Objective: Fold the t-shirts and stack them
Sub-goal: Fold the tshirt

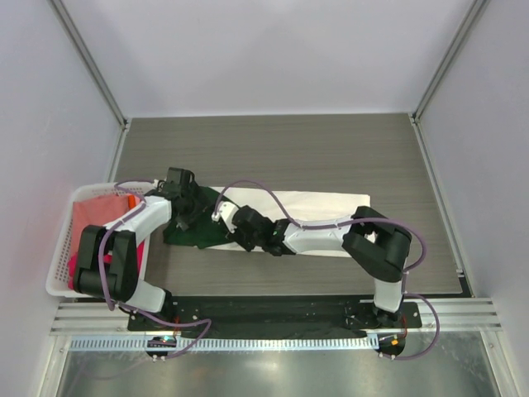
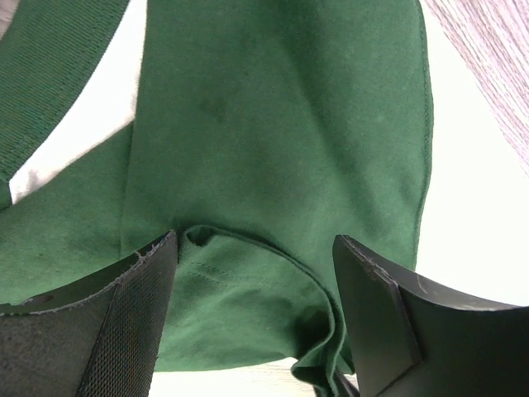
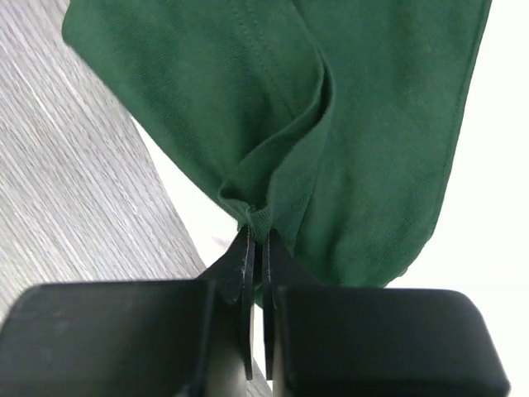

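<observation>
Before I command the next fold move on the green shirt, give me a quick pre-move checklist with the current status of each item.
1. Right gripper holds the green shirt: ok, jaws shut on a pinched fold at its edge.
2. Left gripper has a grip: not ok, jaws open, straddling a crease of green cloth.
3. Green shirt rests on the cream shirt, not hanging off the table: ok.
4. Only green cloth in the right pinch: ok, no cream fabric shows between the fingers.
5. Left arm clear of the basket: cannot tell, its elbow overlaps the basket in the top view.
</observation>
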`<state>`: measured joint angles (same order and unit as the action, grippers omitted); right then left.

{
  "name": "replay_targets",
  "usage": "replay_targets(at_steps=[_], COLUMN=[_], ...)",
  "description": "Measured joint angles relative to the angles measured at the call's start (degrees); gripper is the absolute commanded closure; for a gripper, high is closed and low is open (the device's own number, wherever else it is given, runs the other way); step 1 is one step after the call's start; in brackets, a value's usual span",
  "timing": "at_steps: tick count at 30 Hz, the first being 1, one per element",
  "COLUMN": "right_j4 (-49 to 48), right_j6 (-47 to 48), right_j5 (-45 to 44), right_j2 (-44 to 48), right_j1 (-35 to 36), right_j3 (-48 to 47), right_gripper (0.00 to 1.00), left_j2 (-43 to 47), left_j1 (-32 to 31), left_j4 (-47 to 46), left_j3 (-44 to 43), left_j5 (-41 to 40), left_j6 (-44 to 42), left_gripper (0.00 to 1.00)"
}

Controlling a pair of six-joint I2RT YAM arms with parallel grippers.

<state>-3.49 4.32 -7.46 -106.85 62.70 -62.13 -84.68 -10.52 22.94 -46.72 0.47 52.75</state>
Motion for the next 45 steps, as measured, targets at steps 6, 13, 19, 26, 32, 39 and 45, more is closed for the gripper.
replay_targets(at_steps=[6, 13, 19, 26, 32, 39, 45], right_j4=[-1.81, -6.25, -8.22, -10.32, -13.18, -17.9, -20.31], right_j6=[-4.0, -10.56, -13.29, -15.76, -19.3, -24.92, -28.7], right_j5=[8.26, 23.3, 29.75, 34.29, 37.77, 43.58, 46.93], right_j2=[0.68, 1.77, 1.77, 1.4, 0.39, -0.9, -3.89], right_j1=[-5.07, -13.4, -16.02, -16.26, -18.91, -22.86, -23.71], right_j3=[1.49, 4.44, 4.92, 4.92, 6.01, 7.65, 7.65], right_gripper=[0.91, 0.78, 0.7, 0.81, 0.89, 0.92, 0.99], left_j2=[0.0, 0.09, 2.47, 8.02, 8.74, 11.26, 19.41], left_j1=[-0.04, -0.37, -0.39, -0.42, -1.57, -3.5, -3.72], left_j4=[0.13, 1.51, 2.8, 3.56, 3.67, 3.72, 3.74], left_j3=[0.0, -0.11, -0.09, 1.29, 3.1, 6.21, 10.97], left_j5=[-0.92, -1.53, -1.86, -2.84, -1.92, -0.44, -0.28], left_j6=[-0.24, -1.4, -2.82, -3.61, -3.61, -3.65, -2.93], left_gripper=[0.24, 0.23, 0.23, 0.23, 0.23, 0.34, 0.52])
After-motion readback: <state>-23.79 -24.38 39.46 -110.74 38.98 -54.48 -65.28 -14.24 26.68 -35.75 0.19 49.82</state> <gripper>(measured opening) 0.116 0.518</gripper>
